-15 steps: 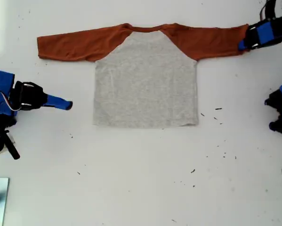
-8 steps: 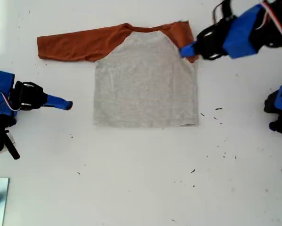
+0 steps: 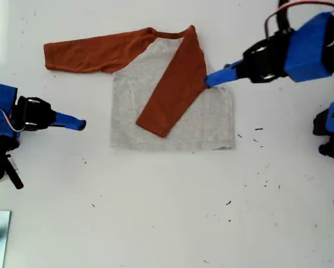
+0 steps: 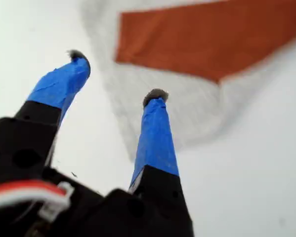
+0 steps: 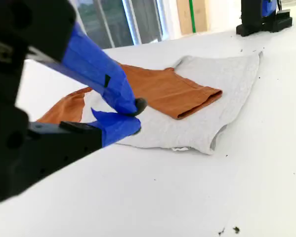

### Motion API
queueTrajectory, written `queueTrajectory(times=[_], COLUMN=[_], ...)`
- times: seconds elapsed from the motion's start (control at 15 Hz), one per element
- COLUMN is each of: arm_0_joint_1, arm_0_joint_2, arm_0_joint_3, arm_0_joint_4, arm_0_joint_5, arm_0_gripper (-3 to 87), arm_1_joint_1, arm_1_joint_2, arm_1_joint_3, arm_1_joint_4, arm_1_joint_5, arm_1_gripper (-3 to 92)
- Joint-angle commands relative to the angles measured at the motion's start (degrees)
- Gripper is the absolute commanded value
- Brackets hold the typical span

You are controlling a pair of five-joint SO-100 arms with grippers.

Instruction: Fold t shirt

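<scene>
Presently found one sleeve (image 3: 172, 89) of the t shirt (image 3: 172, 120) folded across the body, other sleeve (image 3: 94, 53) outstretched; first gripper (image 4: 115, 76) jaws apart, second gripper (image 5: 133, 116) jaws together on nothing.

White table (image 3: 155, 212), dark specks scattered; windows (image 5: 123, 22) beyond its far edge, bright even light

Lab-like room: white worktable (image 3: 155, 223), windows (image 5: 118, 19) behind.

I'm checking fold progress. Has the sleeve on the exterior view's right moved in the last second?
Yes. That sleeve lay stretched out toward the exterior view's right edge; now it is folded diagonally over the t shirt body, while the other sleeve stays put.
</scene>
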Motion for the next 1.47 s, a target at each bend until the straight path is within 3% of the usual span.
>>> queueTrajectory(times=[0.0, 0.13, 0.2, 0.27, 0.4, 0.53, 0.67, 0.73, 0.8, 1.0, 1.13, 1.27, 1.4], arm_0_joint_1=[-0.6, -1.1, 0.7, 1.1, -0.9, -5.4, -14.9, -21.8, -28.2, -43.6, -49.4, -52.0, -59.2], arm_0_joint_2=[0.5, 0.5, 0.5, 0.5, -9.4, -42.0, -55.4, -59.5, -61.8, -62.6, -62.2, -59.0, -58.5], arm_0_joint_3=[0.6, 0.5, 0.4, 0.4, -7.9, -35.5, -57.7, -65.0, -69.2, -68.3, -65.5, -62.1, -54.7], arm_0_joint_4=[-0.2, -0.4, -4.2, -7.0, -6.2, 4.4, 19.1, 27.2, 31.3, 31.6, 30.2, 24.8, 19.6], arm_0_joint_5=[0.1, 0.2, 0.4, -1.6, -10.6, -16.2, -17.8, -15.6, -11.7, -1.8, 0.9, 3.3, 6.2], arm_0_gripper=[3.3, -0.3, -0.3, -0.3, -0.4, -0.3, -0.3, -0.3, -0.2, -0.3, 20.9, 26.9, 26.3], arm_1_joint_1=[4.1, 4.8, 4.6, 3.6, 3.0, 3.0, 3.0, 3.0, 3.2, 3.6, 3.5, 3.6, 3.6], arm_1_joint_2=[25.6, 42.1, 46.8, 48.2, 47.6, 47.7, 48.3, 49.1, 49.8, 53.4, 56.3, 56.7, 56.9], arm_1_joint_3=[26.1, 44.2, 50.8, 54.8, 58.4, 60.4, 62.7, 62.8, 63.1, 63.9, 64.5, 64.7, 64.7], arm_1_joint_4=[-2.4, 0.8, 1.8, 1.1, -0.8, -2.5, -3.3, -2.8, -2.6, -0.8, 0.7, 0.9, 0.9], arm_1_joint_5=[1.8, 6.1, 7.5, 8.2, 8.0, 6.8, 6.6, 6.2, 6.0, 5.4, 5.6, 5.6, 5.5], arm_1_gripper=[13.9, 3.7, 3.7, 3.6, 3.5, 3.5, 3.5, 3.5, 3.5, 3.5, 3.5, 3.5, 3.5])
